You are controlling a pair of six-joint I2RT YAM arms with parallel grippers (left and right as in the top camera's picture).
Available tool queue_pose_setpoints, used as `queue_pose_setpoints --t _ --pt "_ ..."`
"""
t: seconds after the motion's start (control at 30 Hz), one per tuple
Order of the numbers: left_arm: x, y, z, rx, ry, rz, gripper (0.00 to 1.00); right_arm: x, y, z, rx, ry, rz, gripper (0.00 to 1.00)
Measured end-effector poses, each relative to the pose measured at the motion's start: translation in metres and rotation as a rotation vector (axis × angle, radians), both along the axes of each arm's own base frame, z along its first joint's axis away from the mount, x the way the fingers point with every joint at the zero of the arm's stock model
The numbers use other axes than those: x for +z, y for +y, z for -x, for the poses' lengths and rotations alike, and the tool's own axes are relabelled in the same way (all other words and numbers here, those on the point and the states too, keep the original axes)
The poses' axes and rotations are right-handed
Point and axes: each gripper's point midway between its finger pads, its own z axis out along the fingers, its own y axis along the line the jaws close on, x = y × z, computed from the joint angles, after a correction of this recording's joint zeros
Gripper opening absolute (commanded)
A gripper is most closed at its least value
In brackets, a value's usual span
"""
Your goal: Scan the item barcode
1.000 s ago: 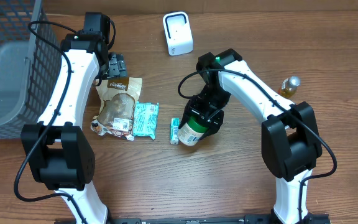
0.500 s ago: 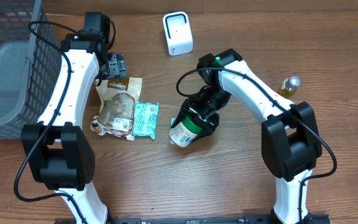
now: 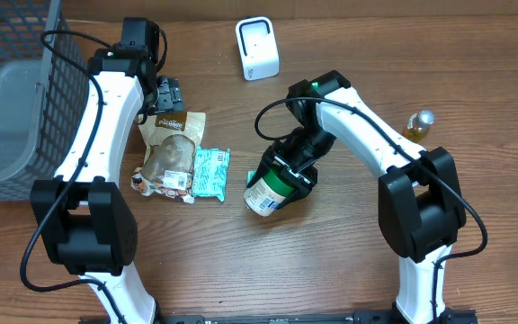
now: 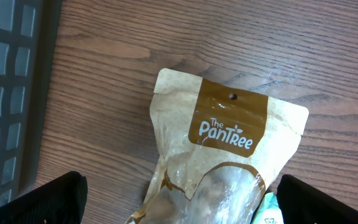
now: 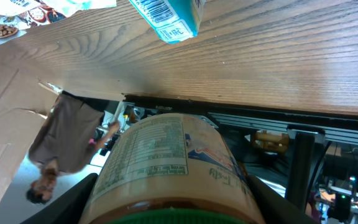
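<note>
- In the overhead view the jar (image 3: 270, 187) was seen at the centre of the frame, tilted, with its green lid toward the upper right and its base toward the lower left.
- The jar was pinched at its lid end by the right gripper (image 3: 293, 169), whose jaws were pressed against its sides.
- The nutrition panel on the jar's label was shown only by the right wrist view, where a small teal box (image 5: 166, 15) with a printed barcode was also seen lying on the wooden table (image 5: 291, 62) at the top of the frame.
- The white scanner (image 3: 257, 48) appeared only in the overhead view, at top centre, well apart from the jar.
- The words "The PanTree" on the brown pouch (image 4: 229, 149) could be read most clearly in the left wrist view; from overhead a teal packet (image 3: 210, 171) was seen touching the pouch's right edge.
- The left gripper (image 3: 167, 94) was held over the pouch's upper end with its jaws spread wide, its fingertips (image 4: 48, 199) showing at the lower corners of the wrist view.
- The left arm was stretched up beside the basket (image 3: 7, 99); the right arm was bent at upper centre and angled down-left to the jar.
</note>
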Motion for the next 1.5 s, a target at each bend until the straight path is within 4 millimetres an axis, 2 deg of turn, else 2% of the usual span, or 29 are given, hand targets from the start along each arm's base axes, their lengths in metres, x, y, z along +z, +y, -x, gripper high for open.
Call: queue_pose_setpoints --t 0.5,0.67,1.13,1.5 --pt "0.000 0.000 0.000 0.000 0.000 0.000 1.00 0.004 0.004 0.001 -0.011 0.017 -0.026 0.38" --pt "0.000 0.000 0.000 0.000 0.000 0.000 1.00 0.007 0.005 0.002 -0.019 0.031 -0.040 0.30" --pt "0.000 0.000 0.000 0.000 0.000 0.000 1.00 0.015 0.011 0.003 -0.039 0.064 -0.081 0.31" --pt "0.000 0.000 0.000 0.000 0.000 0.000 1.00 -0.002 0.010 -0.015 -0.009 -0.074 -0.063 0.31"
